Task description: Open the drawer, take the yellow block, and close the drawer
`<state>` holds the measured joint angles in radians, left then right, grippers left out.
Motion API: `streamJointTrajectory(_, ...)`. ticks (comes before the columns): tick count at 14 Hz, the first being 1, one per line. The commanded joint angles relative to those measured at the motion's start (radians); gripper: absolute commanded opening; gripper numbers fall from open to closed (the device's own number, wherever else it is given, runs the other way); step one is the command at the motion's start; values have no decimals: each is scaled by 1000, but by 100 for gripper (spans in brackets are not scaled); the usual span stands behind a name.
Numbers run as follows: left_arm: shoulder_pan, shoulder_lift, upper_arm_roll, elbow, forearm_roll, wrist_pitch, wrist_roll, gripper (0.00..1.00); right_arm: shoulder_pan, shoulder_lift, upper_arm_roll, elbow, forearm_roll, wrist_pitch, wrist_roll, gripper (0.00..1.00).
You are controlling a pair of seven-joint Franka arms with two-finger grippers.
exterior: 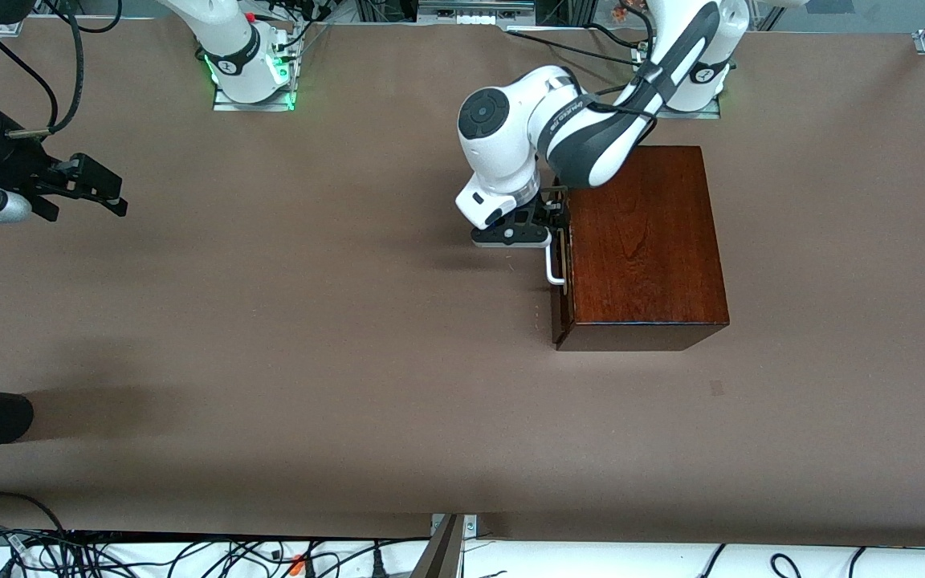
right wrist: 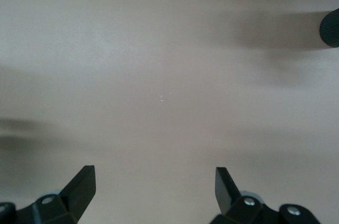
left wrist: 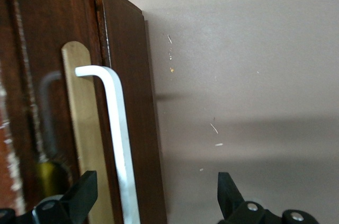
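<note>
Front view: dark reddish box (exterior: 643, 241) sits on the brown table (exterior: 310, 337), toward the left arm's end, its long axis running from the bases toward the camera. The drawer (exterior: 562, 273) is shut, its front facing the right arm's end; the white handle (exterior: 552, 261) runs along that same axis. Left gripper (exterior: 556, 215) is at the drawer front, at the handle's end nearer the bases (fingers hidden by the wrist here). Right gripper (exterior: 113, 193) hangs over bare table at the right arm's end, waiting, fingers apart, holding nothing. Cables and frame rails lie off the table's edges. No block shows.

Left wrist view: the handle (left wrist: 119, 144) and a pale plate (left wrist: 87, 128) under it on the dark drawer front (left wrist: 130, 118). Left gripper (left wrist: 157, 195) stands open, fingers (left wrist: 85, 192) spread; the bar passes between them, not clamped. A yellowish patch near one finger, cannot tell what.

Right wrist view: only bare table (right wrist: 169, 75) with shadows; right gripper (right wrist: 154, 189) wide open, fingertips (right wrist: 85, 184) well apart, nothing between (a dark round object at one corner).
</note>
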<state>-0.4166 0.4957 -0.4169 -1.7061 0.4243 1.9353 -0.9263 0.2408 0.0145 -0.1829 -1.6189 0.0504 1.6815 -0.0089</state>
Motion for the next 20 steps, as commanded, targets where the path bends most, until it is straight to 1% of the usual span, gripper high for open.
streamJointTrajectory(1,-5,27,-6,5,63,16,-78,100,0,5,0,19,-10,-5,-3,100)
streamJointTrajectory(3,-10,44,-8,10,93,17,-117,100,0,5,0,19,-10,-5,-3,100)
streamJointTrajectory(5,-14,66,-6,29,94,16,-167,100,2,5,0,19,-12,-6,-3,100)
streamJointTrajectory(9,-19,89,-10,57,102,16,-174,100,3,13,2,17,-10,-16,4,100)
streamJointTrajectory(12,-48,119,-11,117,88,16,-175,100,-1,15,0,19,-10,-8,-2,100)
streamJointTrajectory(18,-100,185,-13,207,77,16,-197,100,3,19,2,19,2,13,-3,100)
streamJointTrajectory(20,-111,210,-13,238,53,16,-197,100,3,25,2,19,3,20,-2,100)
